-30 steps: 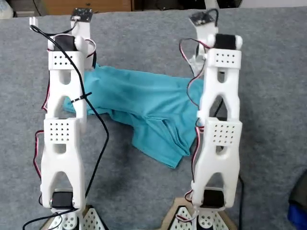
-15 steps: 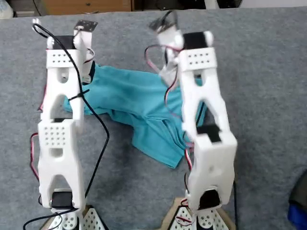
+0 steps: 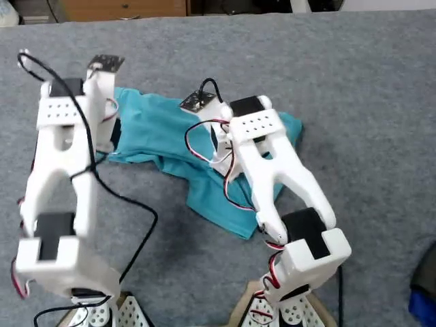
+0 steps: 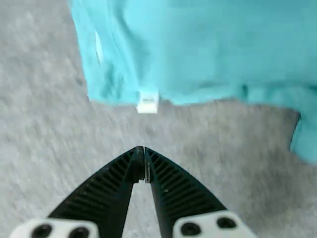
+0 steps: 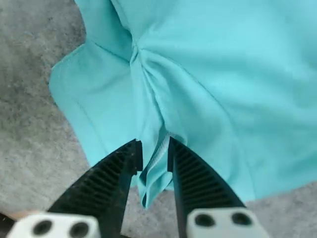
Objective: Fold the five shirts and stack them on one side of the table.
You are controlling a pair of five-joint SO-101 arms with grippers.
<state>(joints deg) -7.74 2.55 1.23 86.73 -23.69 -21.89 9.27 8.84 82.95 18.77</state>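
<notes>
Teal shirt (image 3: 178, 146) crumpled, long axis across table.

Your work surface is a grey felt-covered table (image 3: 381, 102) with a fuzzy nap, lit softly and evenly from above. In the left wrist view the same grey covering (image 4: 44, 124) looks coarse. Past the far edge you can see a light brown wooden cabinet front (image 3: 122, 8), then a dark gap (image 3: 238, 5), then a pale white strip (image 3: 388, 3). At the near right edge of the high view sits a blue rounded object (image 3: 424, 303), too cut off to identify.
</notes>
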